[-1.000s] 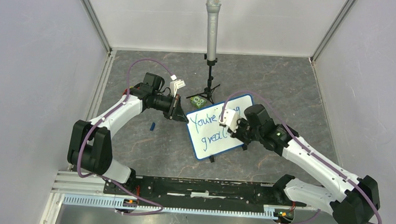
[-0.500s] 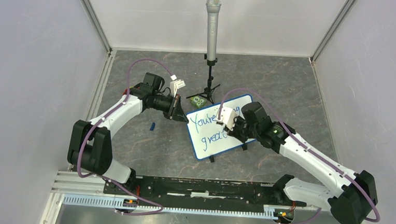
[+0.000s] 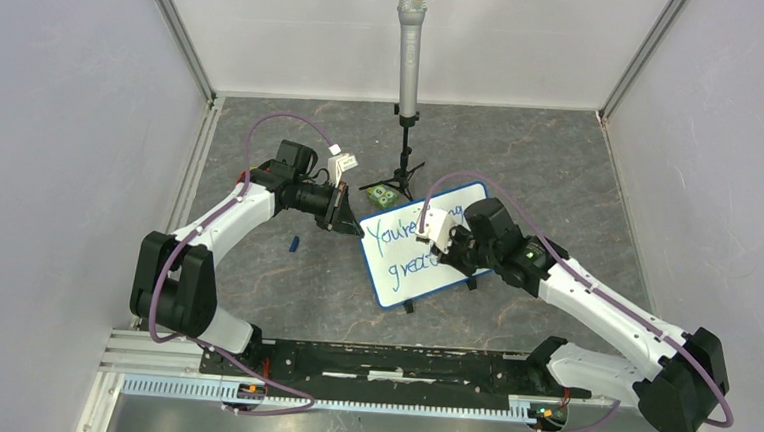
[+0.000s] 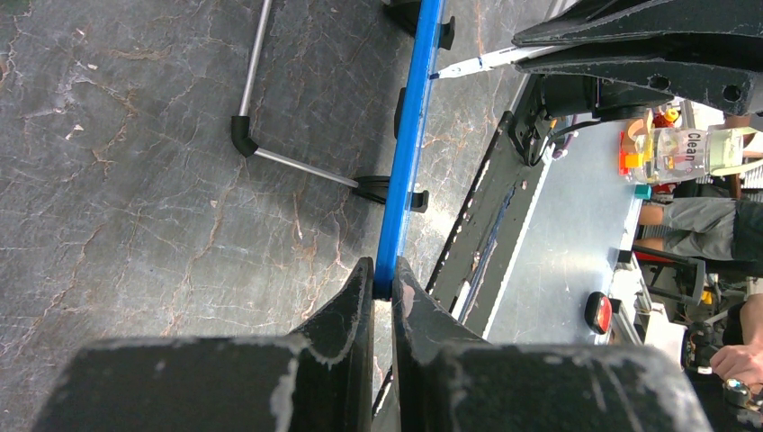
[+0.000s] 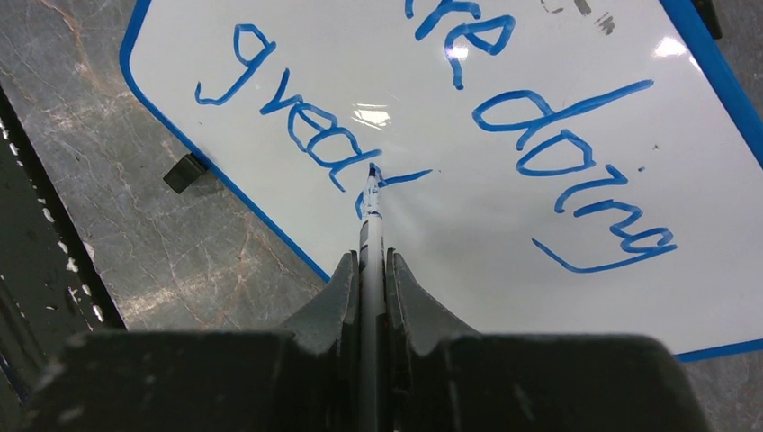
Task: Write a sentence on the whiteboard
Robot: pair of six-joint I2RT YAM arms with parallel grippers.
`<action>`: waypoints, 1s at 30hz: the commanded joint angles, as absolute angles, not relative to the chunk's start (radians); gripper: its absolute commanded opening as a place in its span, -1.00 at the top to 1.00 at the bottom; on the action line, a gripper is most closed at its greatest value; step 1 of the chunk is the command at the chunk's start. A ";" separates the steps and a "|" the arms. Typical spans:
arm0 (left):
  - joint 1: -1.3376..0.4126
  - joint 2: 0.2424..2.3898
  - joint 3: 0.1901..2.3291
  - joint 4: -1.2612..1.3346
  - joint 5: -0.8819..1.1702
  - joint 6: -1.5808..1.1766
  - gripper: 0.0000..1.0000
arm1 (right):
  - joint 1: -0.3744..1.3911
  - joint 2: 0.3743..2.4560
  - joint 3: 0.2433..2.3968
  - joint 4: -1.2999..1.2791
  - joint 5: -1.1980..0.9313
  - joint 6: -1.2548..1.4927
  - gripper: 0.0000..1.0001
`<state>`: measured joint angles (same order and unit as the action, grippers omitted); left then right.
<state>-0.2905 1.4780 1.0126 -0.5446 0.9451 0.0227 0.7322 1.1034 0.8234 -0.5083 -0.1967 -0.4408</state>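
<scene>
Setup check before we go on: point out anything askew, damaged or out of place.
Nothing damaged or spilled. The small white blue-edged whiteboard sits askew to the edges of the grey marbled tabletop, pinched at one edge by the left gripper. A small blue piece lies loose on it beside the left arm.

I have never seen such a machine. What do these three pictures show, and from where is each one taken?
Two robot arms stand on a grey table. The wide picture looks down from above; the other two come from a camera on each wrist. The left arm clamps the blue edge of a small whiteboard in its jaws. The right arm grips a marker, its tip at the last letter of the blue sentence "You're doing great". A microphone stands behind the board.
</scene>
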 commanded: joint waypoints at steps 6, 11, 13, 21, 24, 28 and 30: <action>-0.294 1.461 1.017 -0.540 0.922 0.041 0.95 | 0.695 1.049 0.790 -0.506 -0.130 -0.468 1.00; -0.295 1.461 1.019 -0.541 0.922 0.040 0.95 | 0.685 1.045 0.793 -0.511 -0.127 -0.466 1.00; -0.295 1.461 1.019 -0.541 0.921 0.040 0.95 | 0.686 1.048 0.794 -0.517 -0.124 -0.469 1.00; -0.295 1.459 1.020 -0.541 0.925 0.039 0.95 | 0.684 1.012 0.826 -0.561 -0.158 -0.462 1.00; -0.295 1.457 1.020 -0.541 0.928 0.040 0.95 | 0.684 0.993 0.836 -0.585 -0.173 -0.463 1.00; -0.294 1.453 1.019 -0.541 0.930 0.042 0.95 | 0.684 0.989 0.822 -0.597 -0.170 -0.469 1.00; -0.295 1.453 1.019 -0.542 0.930 0.042 0.95 | 0.685 0.996 0.811 -0.591 -0.168 -0.469 1.00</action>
